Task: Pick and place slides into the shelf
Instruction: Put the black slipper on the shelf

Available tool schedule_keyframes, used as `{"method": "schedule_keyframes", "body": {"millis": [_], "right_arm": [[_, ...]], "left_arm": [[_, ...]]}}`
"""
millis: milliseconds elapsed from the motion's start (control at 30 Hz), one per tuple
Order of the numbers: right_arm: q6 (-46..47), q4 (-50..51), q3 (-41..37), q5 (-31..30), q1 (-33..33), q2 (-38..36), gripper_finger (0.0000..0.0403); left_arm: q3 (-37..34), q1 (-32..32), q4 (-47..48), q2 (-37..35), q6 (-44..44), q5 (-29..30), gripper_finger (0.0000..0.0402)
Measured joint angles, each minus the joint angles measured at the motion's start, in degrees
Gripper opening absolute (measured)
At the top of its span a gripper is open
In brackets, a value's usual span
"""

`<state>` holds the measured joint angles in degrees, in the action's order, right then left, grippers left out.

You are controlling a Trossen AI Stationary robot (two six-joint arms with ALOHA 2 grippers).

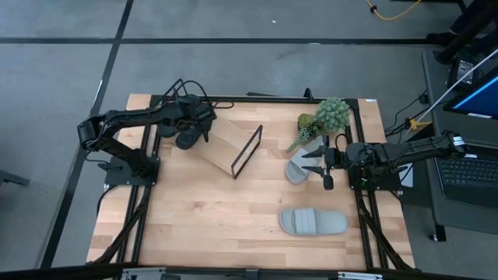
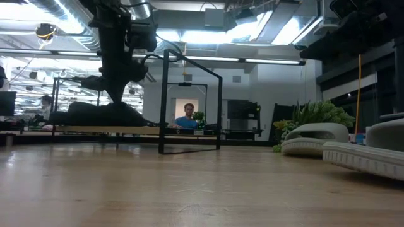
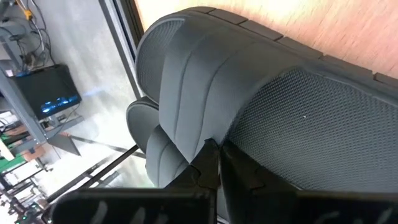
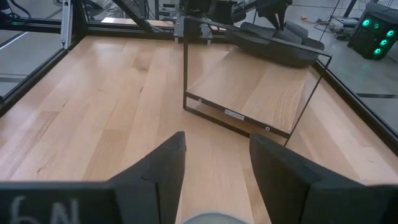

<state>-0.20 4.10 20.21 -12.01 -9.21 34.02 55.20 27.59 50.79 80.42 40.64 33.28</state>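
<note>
Two black slides [image 1: 189, 138] [image 1: 166, 128] lie side by side at the far left end of the shelf [image 1: 226, 144], a wooden board with black wire end loops [image 4: 249, 93]. My left gripper [image 3: 214, 168] is shut on the nearer black slide [image 3: 280, 112]; the second black slide [image 3: 146, 124] shows behind it. One grey slide [image 1: 298, 169] lies on the table under my right gripper [image 1: 311, 161], which hangs open with nothing between its fingers. Another grey slide [image 1: 311, 223] lies sole down near the front right. My left gripper pinches the edge of the black slide's strap [image 3: 208, 142] between its two fingers. The fingers slant down onto it from above, on the table's left side. In the low view the slide [image 2: 107, 115] seems to lie level on the shelf's board.
A potted green plant [image 1: 323, 117] stands at the far right, just beyond my right gripper. The shelf's right end loop [image 1: 247, 152] stands upright mid-table. Bare wooden tabletop [image 1: 202, 218] lies along the near side. A person [image 2: 186, 118] sits in the room behind the table.
</note>
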Motion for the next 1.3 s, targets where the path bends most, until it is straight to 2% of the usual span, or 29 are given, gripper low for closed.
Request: {"method": "schedule_keyframes", "body": {"millis": [267, 600, 767, 1067, 1300], "right_arm": [[0.0, 0.0, 0.0, 0.0, 0.0, 0.0, 0.018], [0.1, 0.0, 0.0, 0.0, 0.0, 0.0, 0.018], [0.0, 0.0, 0.0, 0.0, 0.0, 0.0, 0.018], [0.0, 0.0, 0.0, 0.0, 0.0, 0.0, 0.018], [0.0, 0.1, 0.0, 0.0, 0.0, 0.0, 0.018]], "left_arm": [[0.0, 0.5, 0.0, 0.0, 0.0, -0.3, 0.0005], [0.0, 0.6, -0.2, 0.1, -1.6, 0.5, 0.0094], [0.0, 0.6, -0.2, 0.1, -2.2, 0.6, 0.0119], [0.0, 0.6, -0.2, 0.1, -3.0, 4.0, 0.0125], [0.0, -0.5, -0.2, 0.1, -3.0, 4.1, 0.0124]]}}
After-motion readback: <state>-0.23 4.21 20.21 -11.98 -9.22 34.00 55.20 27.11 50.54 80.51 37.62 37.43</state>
